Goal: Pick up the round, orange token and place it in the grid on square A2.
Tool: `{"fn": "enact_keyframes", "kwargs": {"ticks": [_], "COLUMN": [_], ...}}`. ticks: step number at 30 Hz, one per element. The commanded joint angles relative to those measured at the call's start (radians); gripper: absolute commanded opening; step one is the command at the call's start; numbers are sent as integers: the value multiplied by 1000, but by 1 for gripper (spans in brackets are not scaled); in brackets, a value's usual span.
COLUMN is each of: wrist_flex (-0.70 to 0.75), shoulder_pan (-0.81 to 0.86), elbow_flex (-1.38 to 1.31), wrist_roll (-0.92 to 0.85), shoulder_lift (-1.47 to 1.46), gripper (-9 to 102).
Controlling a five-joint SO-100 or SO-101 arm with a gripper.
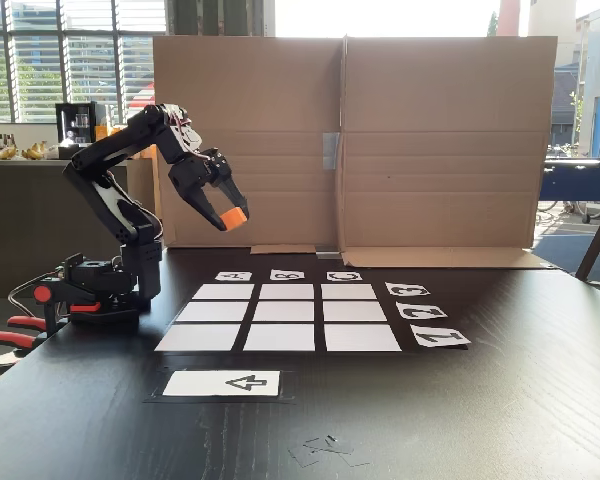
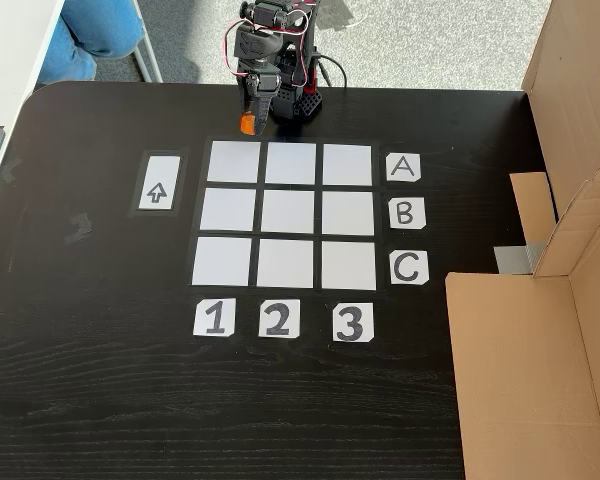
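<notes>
Holding the orange token (image 1: 234,216) between its two fingers, the pincer (image 1: 230,214) hangs in the air, closed down to the token's width. The black arm stands near one edge of a dark table (image 1: 500,400) and is bent forward, so the token is carried clear of the surface, seemingly to keep it from brushing the paper cells on the way over.

In a fixed view from above, the token (image 2: 247,124) appears just outside the grid (image 2: 288,215), near the corner where row A meets column 1. How high it sits above the table cannot be judged from that view; the side view shows it well above the surface.

The grid is a three-by-three block of white cells on black backing. Letter labels A, B and C run down one side and numbers 1, 2 and 3 along another. Square A2 (image 2: 290,164) is the middle cell of the row beside label A, in line with label 2. It lies empty, one cell over from the token's position.

A white arrow card (image 2: 157,193) lies beside the grid. A cardboard screen (image 1: 440,140) stands along the far table edge, probably to give a plain backdrop.

The token is picked up; placing it is not yet done.
</notes>
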Motion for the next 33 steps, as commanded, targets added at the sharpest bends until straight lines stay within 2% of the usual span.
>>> {"fn": "enact_keyframes", "kwargs": {"ticks": [1,10,21,33], "wrist_flex": [5,3,-26,-198], "shoulder_pan": [-66,-169,-170,-169], "elbow_flex": [77,281,321,403], "wrist_roll": [-8,-34,-129,-169], "shoulder_lift": [58,100,-12,-193], "gripper": [-1,-1,-1,-1]}}
